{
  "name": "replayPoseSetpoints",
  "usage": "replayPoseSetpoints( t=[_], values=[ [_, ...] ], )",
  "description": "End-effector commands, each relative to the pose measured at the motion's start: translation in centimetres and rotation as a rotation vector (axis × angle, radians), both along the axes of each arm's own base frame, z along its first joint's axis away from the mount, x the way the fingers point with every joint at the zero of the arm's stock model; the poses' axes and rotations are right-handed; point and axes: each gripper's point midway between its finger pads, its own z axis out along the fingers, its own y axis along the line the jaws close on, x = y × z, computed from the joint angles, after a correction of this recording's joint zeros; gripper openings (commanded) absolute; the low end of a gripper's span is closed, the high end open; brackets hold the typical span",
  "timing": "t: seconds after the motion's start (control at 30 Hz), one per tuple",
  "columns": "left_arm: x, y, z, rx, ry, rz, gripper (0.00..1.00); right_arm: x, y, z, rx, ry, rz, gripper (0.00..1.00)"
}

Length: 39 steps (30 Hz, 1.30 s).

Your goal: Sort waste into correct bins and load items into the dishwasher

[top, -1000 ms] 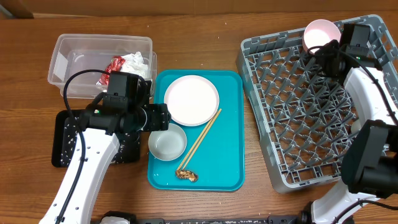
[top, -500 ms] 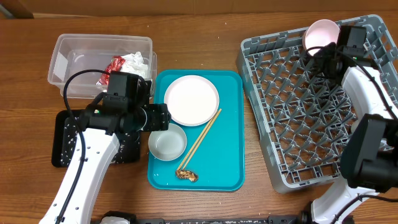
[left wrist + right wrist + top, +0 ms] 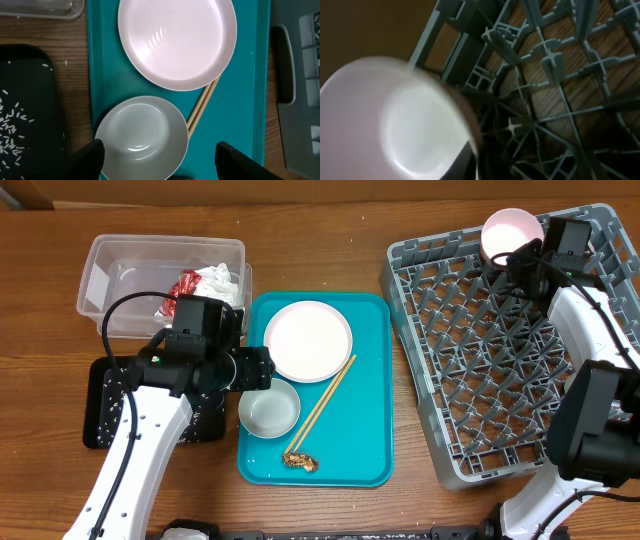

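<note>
Now | right gripper (image 3: 524, 252) clamped tighter on rim of glossy pink bowl (image 3: 510, 232), shifted outward over grey lattice rack (image 3: 470, 380) | left gripper (image 3: 160, 167) wide above round white bowl (image 3: 141, 135).

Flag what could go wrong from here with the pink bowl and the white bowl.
1. The right claw appears shut on the rim of the pink bowl, right at the far edge of the grey rack. Let go there, the bowl may tip out over the wall.
2. The left claw stands open astride the white bowl, and the chopsticks run up to its rim. Closing could snag them or shove them into the plate.
</note>
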Motion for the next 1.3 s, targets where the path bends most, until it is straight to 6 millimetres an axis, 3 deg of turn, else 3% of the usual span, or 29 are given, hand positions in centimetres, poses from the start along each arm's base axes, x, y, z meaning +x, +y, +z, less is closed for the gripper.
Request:
replayPoseSetpoints(
  t=[0.0,0.13,0.3,0.33,0.47,0.6,0.7,0.83,0.9,1.03,1.23,1.27],
  values=[
    [0.2,0.0,0.8,-0.002,-0.03,-0.016,0.73,-0.2,0.0,-0.2,-0.011,0.009,-0.002,0.04],
    [0.2,0.0,0.8,-0.002,-0.03,-0.016,0.73,-0.7,-0.5,1.0,-0.071,0.016,0.045,0.04],
    [0.2,0.0,0.9,-0.002,-0.031,-0.016,0.72,-2.0,-3.0,7.0,-0.267,-0.019,0.065,0.04],
    [0.2,0.0,0.9,-0.002,-0.031,-0.016,0.72,-2.9,-4.5,9.5,-0.378,-0.023,0.038,0.04],
    [0.2,0.0,0.9,-0.002,-0.032,-0.016,0.72,-6.4,-9.5,15.5,-0.748,0.066,-0.127,0.04],
    [0.3,0.0,0.9,-0.002,-0.034,-0.016,0.72,-11.2,-13.9,18.6,-1.043,0.31,-0.409,0.04],
    [0.3,0.0,0.9,-0.002,-0.034,-0.016,0.73,-11.9,-15.3,17.8,-1.131,0.455,-0.446,0.04],
    [0.3,0.0,0.9,-0.002,-0.034,-0.016,0.73,-11.7,-16.2,12.7,-1.16,0.659,-0.382,0.04],
    [0.3,0.0,0.9,-0.002,-0.034,-0.016,0.72,-11.4,-16.0,11.1,-1.155,0.684,-0.36,0.04],
    [0.3,0.0,0.9,-0.002,-0.035,-0.016,0.72,-10.2,-14.0,7.5,-1.131,0.687,-0.26,0.04],
    [0.3,0.0,0.9,-0.002,-0.034,-0.016,0.72,-8.3,-10.4,6.4,-1.112,0.63,-0.161,0.05],
    [0.3,-0.1,0.9,-0.003,-0.034,-0.016,0.72,-7.9,-9.5,5.9,-1.102,0.623,-0.115,0.1]
  ],
)
